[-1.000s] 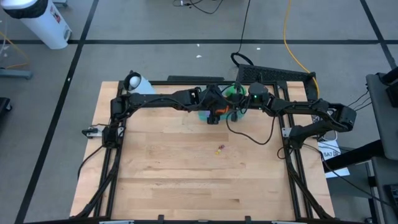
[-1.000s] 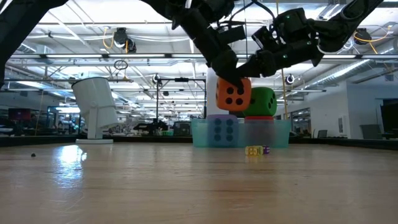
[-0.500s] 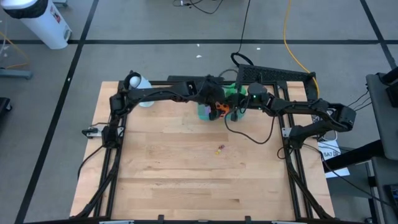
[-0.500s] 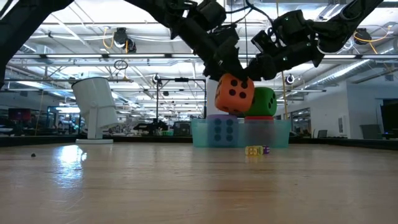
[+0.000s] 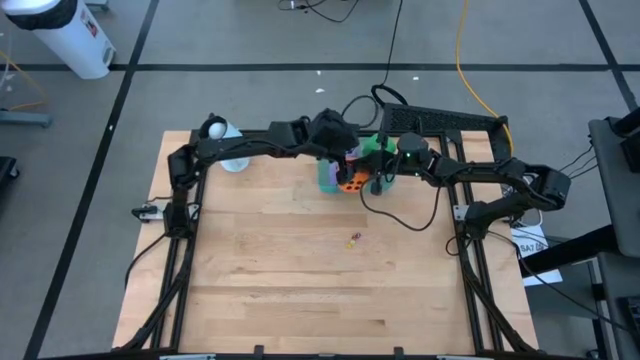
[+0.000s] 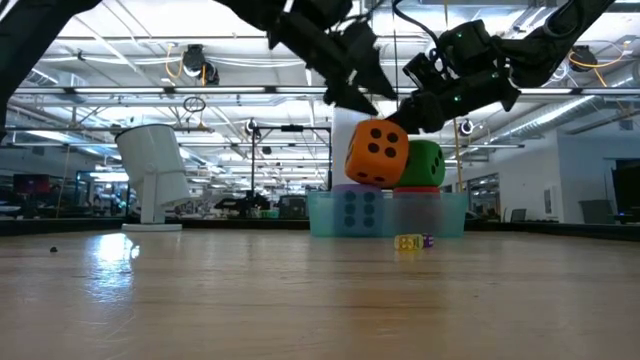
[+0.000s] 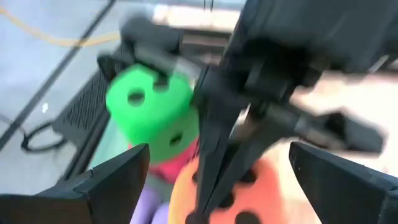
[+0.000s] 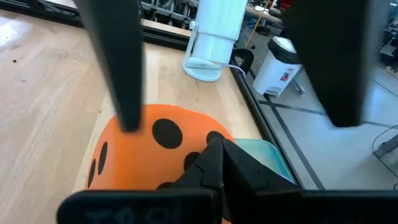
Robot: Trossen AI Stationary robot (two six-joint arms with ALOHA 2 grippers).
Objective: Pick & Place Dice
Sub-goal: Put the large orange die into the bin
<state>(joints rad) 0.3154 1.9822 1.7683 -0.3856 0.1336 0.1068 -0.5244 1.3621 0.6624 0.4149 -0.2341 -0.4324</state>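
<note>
The orange die (image 6: 377,153) sits tilted on a purple-blue die (image 6: 357,208) in the teal tray (image 6: 447,215), near the table's far edge. Beside it the green die (image 6: 426,162) rests on the red die (image 7: 176,163). My left gripper (image 7: 219,149) hangs open just above the orange die (image 7: 239,190), one finger on each side. My right gripper (image 8: 214,146), shut, reaches in from the table's right at the same die (image 5: 350,183). The second purple-blue die cannot be made out. My left gripper points down over the orange die; one finger (image 8: 127,93) ends at the die's upper face (image 8: 149,115), and I cannot tell whether it touches. My right gripper's shut fingertips lie against the die's pipped face (image 8: 180,140), slanting down from the table's right; the die rests tilted on the dice below.
A white cylinder (image 6: 155,175) stands at the table's far left corner. A small yellow and purple object (image 5: 353,239) lies mid-table. Bare wood fills the near half of the table (image 5: 300,300). Both arms crowd the space above the tray (image 5: 327,178).
My left gripper stayed open and rose off the orange die. The die tipped and now stays on the dice in the tray.
</note>
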